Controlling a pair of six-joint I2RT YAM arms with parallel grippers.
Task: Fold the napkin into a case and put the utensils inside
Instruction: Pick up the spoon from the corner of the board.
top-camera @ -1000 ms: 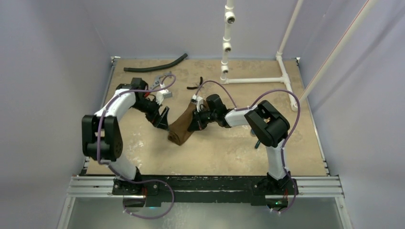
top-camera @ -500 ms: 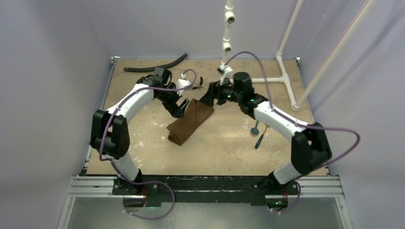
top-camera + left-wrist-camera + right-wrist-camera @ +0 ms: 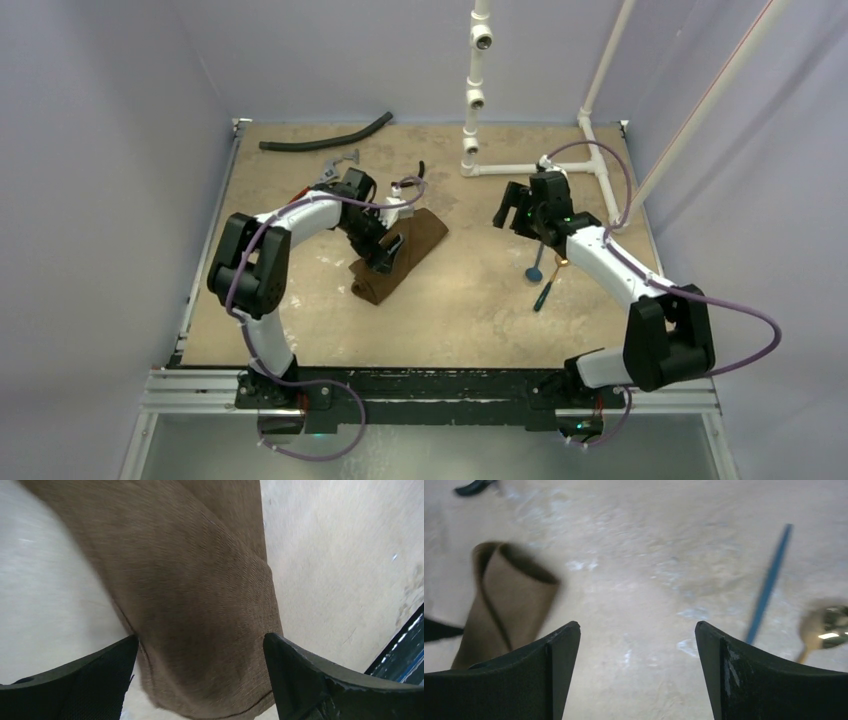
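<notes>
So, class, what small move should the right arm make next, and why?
Probably swing the right end effector toward the utensils and lower it. It is open and empty, they lie loose on the table off to one side of it, and the napkin already lies folded between the left end effector's open fingers.

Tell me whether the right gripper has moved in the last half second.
Yes. The right gripper has swung right, away from the napkin, crossing from left of the white upright pipe to its right side.
</notes>
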